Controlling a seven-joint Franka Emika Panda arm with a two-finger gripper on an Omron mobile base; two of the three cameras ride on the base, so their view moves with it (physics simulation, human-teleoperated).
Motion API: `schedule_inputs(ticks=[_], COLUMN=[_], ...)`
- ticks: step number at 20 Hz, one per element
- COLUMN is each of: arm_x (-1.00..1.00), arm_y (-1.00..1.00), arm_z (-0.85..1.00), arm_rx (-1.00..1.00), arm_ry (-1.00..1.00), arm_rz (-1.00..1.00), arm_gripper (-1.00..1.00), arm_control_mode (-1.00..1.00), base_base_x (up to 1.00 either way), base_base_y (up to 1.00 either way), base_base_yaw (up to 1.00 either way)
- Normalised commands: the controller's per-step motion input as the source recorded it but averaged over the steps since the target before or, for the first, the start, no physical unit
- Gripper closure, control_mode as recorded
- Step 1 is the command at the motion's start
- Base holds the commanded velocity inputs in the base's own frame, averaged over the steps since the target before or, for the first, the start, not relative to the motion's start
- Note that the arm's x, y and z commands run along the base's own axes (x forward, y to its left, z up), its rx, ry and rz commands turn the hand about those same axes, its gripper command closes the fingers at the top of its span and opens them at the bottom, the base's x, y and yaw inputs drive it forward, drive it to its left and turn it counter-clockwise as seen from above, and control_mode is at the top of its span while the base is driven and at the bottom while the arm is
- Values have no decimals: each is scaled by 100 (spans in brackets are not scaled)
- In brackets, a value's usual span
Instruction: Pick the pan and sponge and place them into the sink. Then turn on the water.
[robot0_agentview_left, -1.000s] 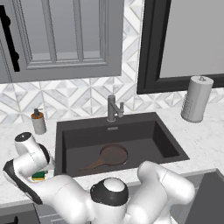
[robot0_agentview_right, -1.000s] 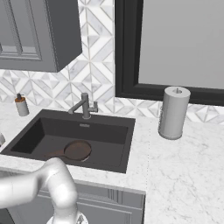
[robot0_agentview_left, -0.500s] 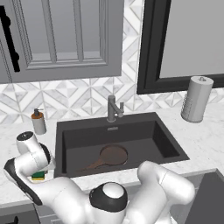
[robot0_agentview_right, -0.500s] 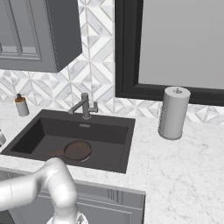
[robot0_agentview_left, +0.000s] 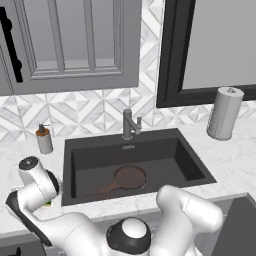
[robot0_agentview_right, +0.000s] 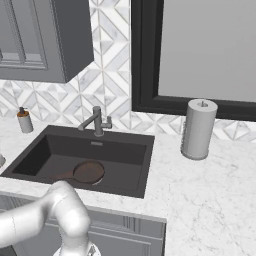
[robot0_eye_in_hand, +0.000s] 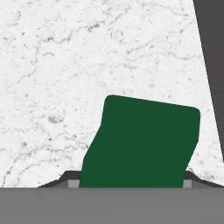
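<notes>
With the pan (robot0_agentview_left: 128, 177) already in the sink (robot0_agentview_left: 195, 165), I have the pincer (robot0_eye_in_hand: 131, 186) low over the sponge (robot0_eye_in_hand: 142, 142) on the tabletop (robot0_eye_in_hand: 52, 65), its grip unclear; next, lift it sinkward.

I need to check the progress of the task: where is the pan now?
The pan lies on the floor of the sink, in front of the faucet, with its handle pointing toward the sink's left side in both base views.

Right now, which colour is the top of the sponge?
Dark green; the sponge shows best in the hand view.
</notes>
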Motion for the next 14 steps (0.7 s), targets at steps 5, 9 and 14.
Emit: schedule_inputs(ticks=[5,9,14], arm_x=[0,0,1], arm_y=[-41,-71,-95], arm_z=[66,95,58], arm_rx=[26,18,5], arm_ry=[-13,3,16], arm_rz=[-2,-15,-28], arm_gripper=[100,100,100], arm_control_mode=[-100,-100,-100], base_base_x=[0,0,0], base_base_y=[0,0,0], base_base_yaw=[0,0,0])
